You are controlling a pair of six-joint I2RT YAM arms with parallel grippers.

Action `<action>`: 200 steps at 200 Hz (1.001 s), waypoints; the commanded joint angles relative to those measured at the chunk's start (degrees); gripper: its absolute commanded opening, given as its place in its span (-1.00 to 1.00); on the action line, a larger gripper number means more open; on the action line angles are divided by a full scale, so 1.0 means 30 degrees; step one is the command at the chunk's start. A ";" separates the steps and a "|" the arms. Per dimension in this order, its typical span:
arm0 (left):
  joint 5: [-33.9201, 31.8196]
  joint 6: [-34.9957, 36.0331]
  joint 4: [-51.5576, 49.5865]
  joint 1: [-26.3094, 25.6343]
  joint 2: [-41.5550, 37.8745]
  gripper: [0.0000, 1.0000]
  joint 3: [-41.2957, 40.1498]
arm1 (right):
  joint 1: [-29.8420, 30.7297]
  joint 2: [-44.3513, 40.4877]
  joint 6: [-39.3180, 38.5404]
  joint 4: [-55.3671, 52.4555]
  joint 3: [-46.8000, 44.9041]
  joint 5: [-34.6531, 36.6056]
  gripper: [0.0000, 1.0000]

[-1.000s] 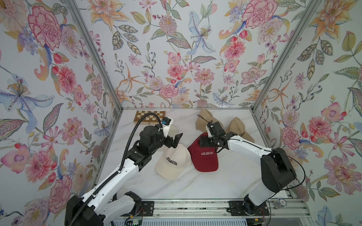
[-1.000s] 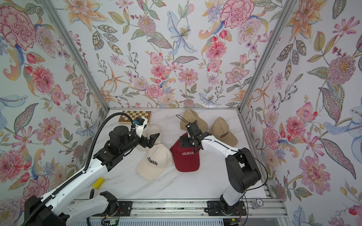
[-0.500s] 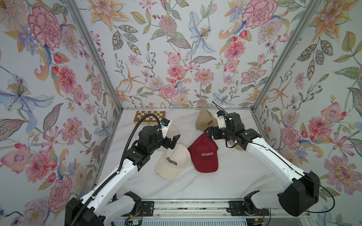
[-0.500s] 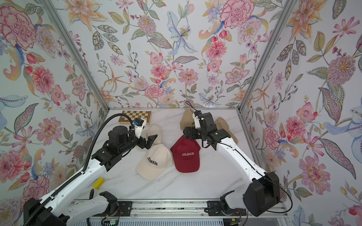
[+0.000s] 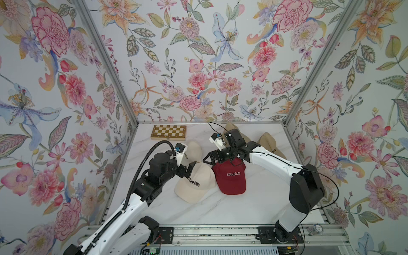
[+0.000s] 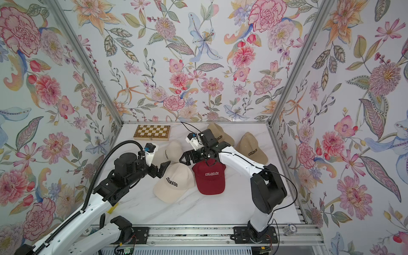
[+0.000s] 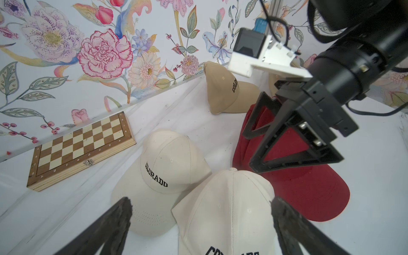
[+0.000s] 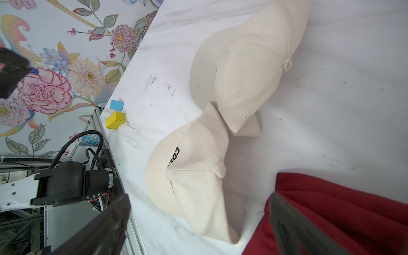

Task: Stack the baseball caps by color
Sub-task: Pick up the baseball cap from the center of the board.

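Note:
A dark red cap (image 5: 230,176) lies mid-table with a cream cap (image 5: 195,184) touching its left side. A second cream cap (image 5: 194,149) sits behind that one. Two tan caps (image 6: 220,134) (image 6: 251,148) rest at the back right, one partly hidden by my right arm. My left gripper (image 5: 190,169) is open, hovering over the front cream cap's (image 7: 227,209) crown. My right gripper (image 5: 210,157) is open too, pointing left above the red cap's (image 7: 309,187) rear edge. In the right wrist view its fingers (image 8: 119,207) frame the cream cap (image 8: 194,176) and red fabric (image 8: 342,209).
A checkered wooden chessboard (image 5: 169,132) lies against the back wall at the left. A yellow block (image 8: 115,119) and a blue block (image 8: 116,104) sit by the table's front left edge. Flowered walls close in three sides. The two grippers are close together.
My right arm lifted off the red cap's rear, swung toward the back, then brought its gripper leftward over the cap's rear edge. My left gripper edged down toward the front cream cap.

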 commanded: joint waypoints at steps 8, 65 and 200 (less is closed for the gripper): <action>-0.0318 -0.0183 -0.0095 0.0137 -0.0250 0.99 -0.0295 | -0.0037 0.1197 -0.0022 -0.0111 0.1463 -0.1036 0.95; -0.0120 0.0036 0.0430 0.0143 0.0337 0.99 -0.0368 | 0.0718 0.3019 0.0007 -0.0809 0.2254 -0.1540 0.67; -0.0317 0.0401 0.0140 0.0139 0.0472 0.99 0.0333 | 0.1812 0.3229 -0.0045 -0.1704 0.3099 -0.1728 -1.00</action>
